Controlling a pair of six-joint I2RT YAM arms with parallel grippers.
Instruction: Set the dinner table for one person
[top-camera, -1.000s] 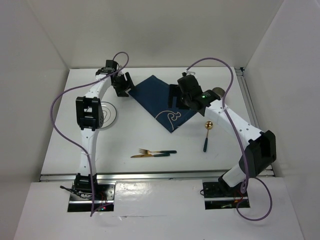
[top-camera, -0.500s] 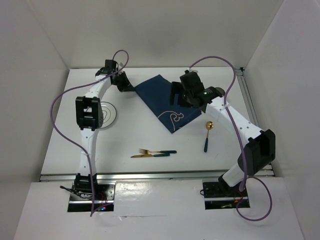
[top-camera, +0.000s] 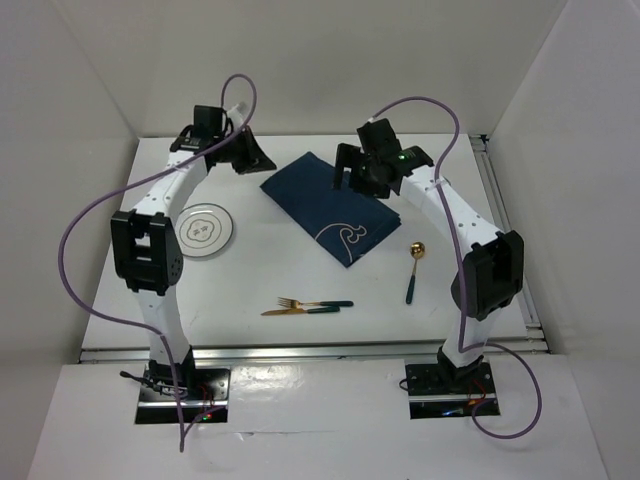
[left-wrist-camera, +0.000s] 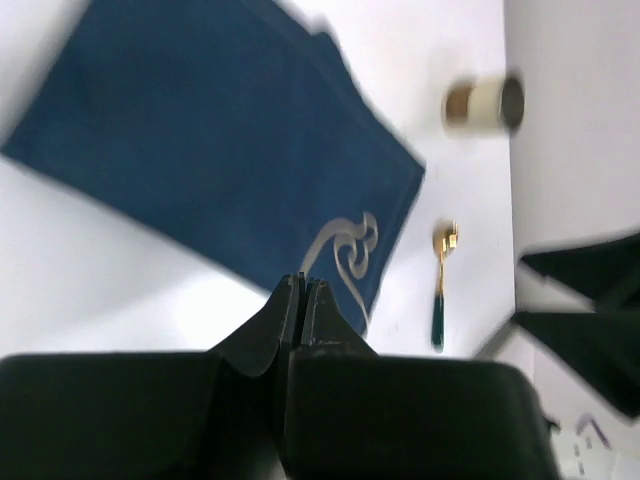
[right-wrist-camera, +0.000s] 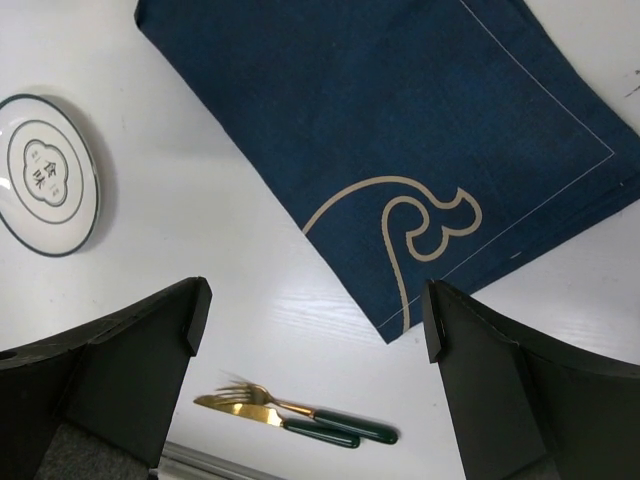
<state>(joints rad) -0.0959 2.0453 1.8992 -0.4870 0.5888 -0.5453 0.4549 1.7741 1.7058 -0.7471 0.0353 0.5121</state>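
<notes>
On the white dinner table (top-camera: 250, 270) lies a navy-blue placemat (top-camera: 325, 203) with a pale swirl drawing, set at a slant in the far middle. My left gripper (top-camera: 252, 156) hangs above the table just beyond the placemat's far left corner. In the left wrist view it (left-wrist-camera: 302, 286) is shut with nothing between its fingers. My right gripper (top-camera: 350, 178) hovers over the placemat's far right part. In the right wrist view it (right-wrist-camera: 315, 298) stands wide open and empty, high above the placemat (right-wrist-camera: 400, 150).
A small white plate (top-camera: 203, 230) sits left of the placemat. A gold fork (top-camera: 300, 302) and knife (top-camera: 292, 311) with green handles lie together near the front. A gold spoon (top-camera: 414, 266) lies to the right. A cup (left-wrist-camera: 484, 103) stands to the right of the placemat.
My left gripper has gone from open to shut and its arm has lifted and swung left. The right arm has pulled back toward the far side of the placemat, still open.
</notes>
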